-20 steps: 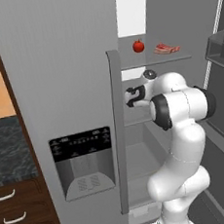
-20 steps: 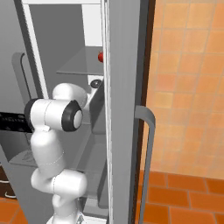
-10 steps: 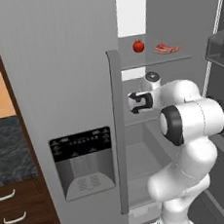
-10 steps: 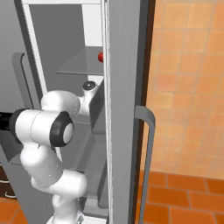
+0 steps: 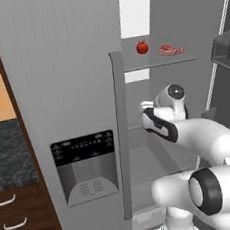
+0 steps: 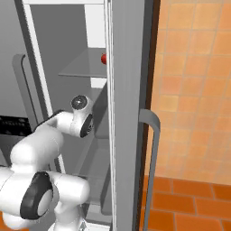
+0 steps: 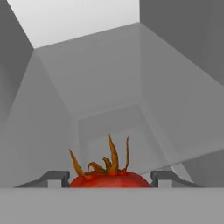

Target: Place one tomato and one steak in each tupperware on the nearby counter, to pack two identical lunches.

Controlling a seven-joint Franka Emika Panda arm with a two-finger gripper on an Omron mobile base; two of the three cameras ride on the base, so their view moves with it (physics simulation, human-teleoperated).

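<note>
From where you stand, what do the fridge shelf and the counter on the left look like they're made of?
The shelf looks like glass or clear plastic: thin, pale and see-through under the tomato and steak. The counter looks like polished stone: black with grey marbling.

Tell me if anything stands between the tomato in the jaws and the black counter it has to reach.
Yes. The red tomato with a dry brown stalk sits between the jaws inside the fridge. The closed grey fridge door with the dispenser stands between it and the black stone counter.
</note>
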